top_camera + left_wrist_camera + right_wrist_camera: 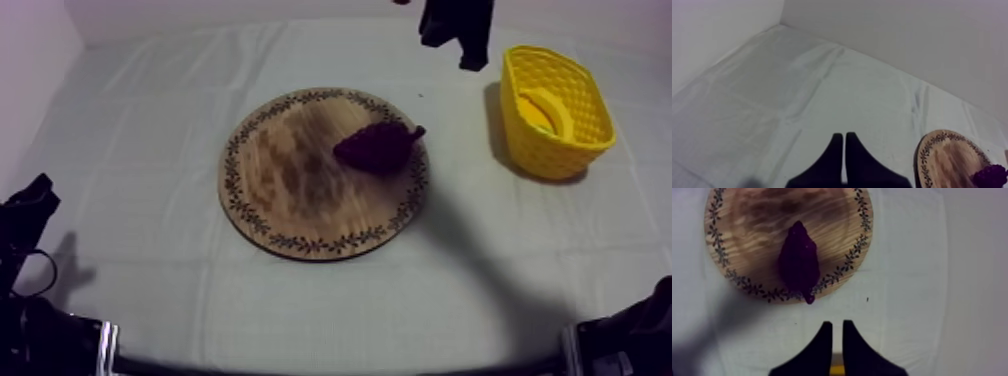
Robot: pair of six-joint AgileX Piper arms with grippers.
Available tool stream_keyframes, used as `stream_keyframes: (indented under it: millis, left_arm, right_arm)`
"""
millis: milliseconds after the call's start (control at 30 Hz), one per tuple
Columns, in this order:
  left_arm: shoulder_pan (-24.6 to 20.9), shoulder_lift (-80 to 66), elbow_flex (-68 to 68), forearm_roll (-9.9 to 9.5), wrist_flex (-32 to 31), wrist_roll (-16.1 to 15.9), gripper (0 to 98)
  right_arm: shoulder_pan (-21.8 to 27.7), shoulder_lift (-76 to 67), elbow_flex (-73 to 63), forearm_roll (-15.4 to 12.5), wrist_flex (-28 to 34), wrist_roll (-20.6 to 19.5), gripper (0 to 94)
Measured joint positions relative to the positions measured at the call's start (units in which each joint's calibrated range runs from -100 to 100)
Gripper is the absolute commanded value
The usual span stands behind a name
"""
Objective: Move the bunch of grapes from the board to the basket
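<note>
Left wrist view: the left gripper (844,136) is hanging low over the cloth (797,90) at the near left of the table. Its fingers are lying together as a narrow wedge, gripping nothing. The board (947,160) is lying off to one side, well apart from this gripper.

Top view, centre: the board is lying flat on the cloth with its patterned rim facing up. The grapes (378,147) are lying on the board's right half, close to the rim on the basket side. Their narrow end is reaching over the rim pattern. Both grippers are staying clear of the grapes.

Top view, right: the basket (550,152) is standing upright on the cloth, beside the board and apart from it. A banana (547,108) is lying inside the basket. The grapes are not in the basket.

Top view, far side: the right gripper (472,58) is hanging above the cloth between the board's far right edge and the basket, touching neither.

Right wrist view: the right gripper is pointing down at the cloth just beside the board's rim, near the narrow end of the grapes. Its fingers are standing slightly apart, with nothing between them.
</note>
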Motion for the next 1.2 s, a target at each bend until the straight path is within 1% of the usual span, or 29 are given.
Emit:
stream_keyframes:
  millis: [133, 267, 333, 400, 467, 567, 700, 900, 1200]
  left_arm:
    - [0.0, 0.0, 0.0, 0.00, 0.0, 0.0, 0.0]
    - [0.0, 0.0, 0.0, 0.00, 0.0, 0.0, 0.0]
    - [0.0, 0.0, 0.0, 0.00, 0.0, 0.0, 0.0]
    - [0.0, 0.0, 0.0, 0.00, 0.0, 0.0, 0.0]
    - [0.0, 0.0, 0.0, 0.00, 0.0, 0.0, 0.0]
    - [0.0, 0.0, 0.0, 0.00, 0.0, 0.0, 0.0]
    - [0.0, 0.0, 0.0, 0.00, 0.0, 0.0, 0.0]
    - [0.0, 0.0, 0.0, 0.00, 0.0, 0.0, 0.0]
    - [0.0, 0.0, 0.0, 0.00, 0.0, 0.0, 0.0]
  right_arm:
    - [0.1, 0.6, -0.3, -0.8, 2.4, 4.8, 12.2]
    - [-0.4, 1.1, -0.9, -0.5, 4.8, 9.1, 18.4]
    - [-0.6, 1.3, -1.2, -0.4, 5.7, 10.1, 25.8]
    - [-0.9, 1.4, -1.4, -0.1, 7.0, 10.6, 35.8]
    - [-1.0, 1.7, -1.4, 0.2, 7.0, 10.4, 44.7]
    - [-1.3, 2.2, -1.2, 0.7, 7.1, 8.6, 55.6]
    - [-1.8, 3.3, -0.9, 1.2, 7.1, 6.8, 64.3]
    - [-2.9, 5.7, -0.9, 1.6, 6.3, 5.0, 68.2]
    - [-4.4, 12.1, -1.4, 1.9, 5.5, 3.1, 70.1]
